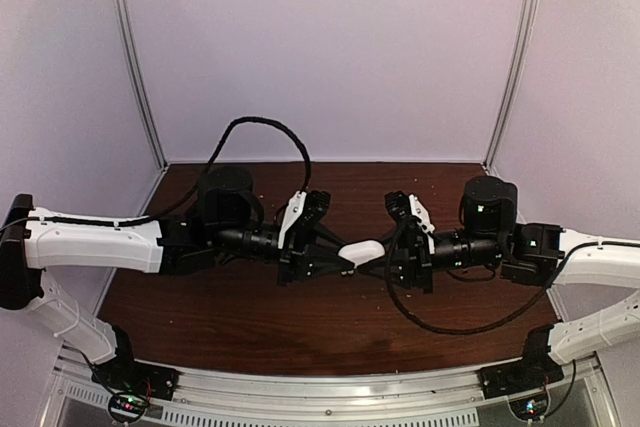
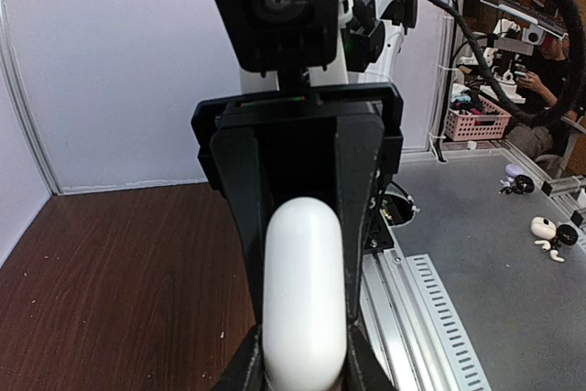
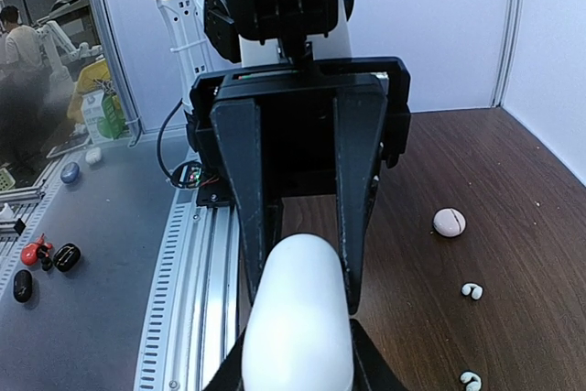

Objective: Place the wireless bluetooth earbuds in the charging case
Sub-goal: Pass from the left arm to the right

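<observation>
White oval plastic case [image 1: 362, 251]: held aloft over the brown wooden tabletop [image 1: 250, 317]. Left pincer [image 1: 343, 263] is clamped on one end and right pincer [image 1: 384, 259] on the other, probably to brace it while the lid is prised open. Two tiny white plastic earbuds [image 3: 472, 291]: loose on the tabletop, well apart from both pincers, off to the left pincer's side. Round pale pebble-like case [image 3: 449, 222]: lying near them.
</observation>
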### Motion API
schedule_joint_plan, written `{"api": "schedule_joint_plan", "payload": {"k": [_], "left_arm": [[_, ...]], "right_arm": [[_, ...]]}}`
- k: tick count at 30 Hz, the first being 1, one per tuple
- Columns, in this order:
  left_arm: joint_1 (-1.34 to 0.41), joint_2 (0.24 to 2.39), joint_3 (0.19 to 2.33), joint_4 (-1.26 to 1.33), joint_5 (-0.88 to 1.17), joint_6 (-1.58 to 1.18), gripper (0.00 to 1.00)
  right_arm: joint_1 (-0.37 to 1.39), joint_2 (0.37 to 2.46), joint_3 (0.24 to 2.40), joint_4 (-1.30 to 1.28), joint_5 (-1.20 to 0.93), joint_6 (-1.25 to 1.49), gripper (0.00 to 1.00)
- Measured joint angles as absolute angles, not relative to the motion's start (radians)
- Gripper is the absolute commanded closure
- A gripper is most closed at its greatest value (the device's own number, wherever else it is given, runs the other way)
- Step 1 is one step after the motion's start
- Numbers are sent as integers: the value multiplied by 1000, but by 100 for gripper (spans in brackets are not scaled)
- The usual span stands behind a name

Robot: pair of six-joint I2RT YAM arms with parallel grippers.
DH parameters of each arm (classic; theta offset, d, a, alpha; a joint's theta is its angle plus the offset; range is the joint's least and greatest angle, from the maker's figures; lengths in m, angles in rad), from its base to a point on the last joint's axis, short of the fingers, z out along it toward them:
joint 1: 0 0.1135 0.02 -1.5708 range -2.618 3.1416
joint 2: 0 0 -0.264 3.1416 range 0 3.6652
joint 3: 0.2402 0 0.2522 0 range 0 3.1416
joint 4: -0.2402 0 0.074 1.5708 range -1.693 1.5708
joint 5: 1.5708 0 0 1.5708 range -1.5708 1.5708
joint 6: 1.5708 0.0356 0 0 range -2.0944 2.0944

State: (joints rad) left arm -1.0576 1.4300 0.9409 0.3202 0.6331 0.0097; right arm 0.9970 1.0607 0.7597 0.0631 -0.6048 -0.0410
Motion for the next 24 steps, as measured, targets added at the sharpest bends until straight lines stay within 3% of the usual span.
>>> {"api": "schedule_joint_plan", "payload": {"k": [3,4,7,9,24], "left_arm": [[-1058,1430,941,321,630,6,100],[-1058,1430,941,321,629,4,95],[-1058,1430,941,321,624,4,62],[-1058,1430,941,321,618,11,52],[-1060,1424,940,322,582,-7,50]], "right_arm": [[997,1061,760,64,-602,-42,80],[997,1061,760,64,-601,-43,81],[997,1061,760,64,-601,-46,84],[997,1061,760,62,-598,-44,85],[997,1039,759,46,-586,-47,92]]}}
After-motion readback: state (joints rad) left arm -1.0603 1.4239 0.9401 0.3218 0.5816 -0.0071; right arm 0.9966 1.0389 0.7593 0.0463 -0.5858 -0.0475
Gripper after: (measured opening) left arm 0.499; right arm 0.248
